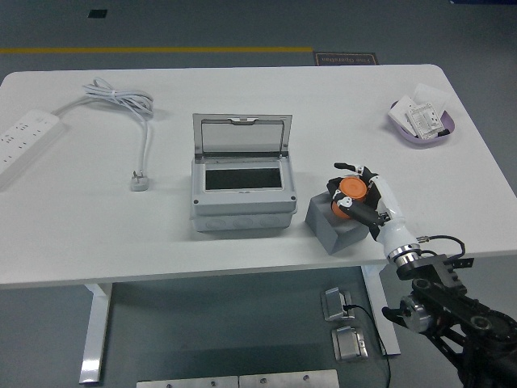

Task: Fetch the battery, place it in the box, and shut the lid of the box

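Reaching in from the lower right corner, the black right arm (pixel 452 311) ends in a white-and-black right robot hand (pixel 361 198) whose fingers are curled around an orange battery (pixel 352 191) — the battery sits in that grasp just above a grey block (pixel 333 226) near the front edge of the white tabletop (pixel 97 234). To the left of the block, close beside it but apart, stands the grey box (pixel 241 194), its clear lid (pixel 241 136) hinged upright at the back and its dark inside showing. Farther left, a white plug (pixel 140 180) lies flat, its cable (pixel 121 101) looping back toward a white power strip (pixel 24 137) at the left edge. At the far right of the tabletop sits a purple dish (pixel 440 133) holding white packets (pixel 422 117) — well apart from the robot hand.
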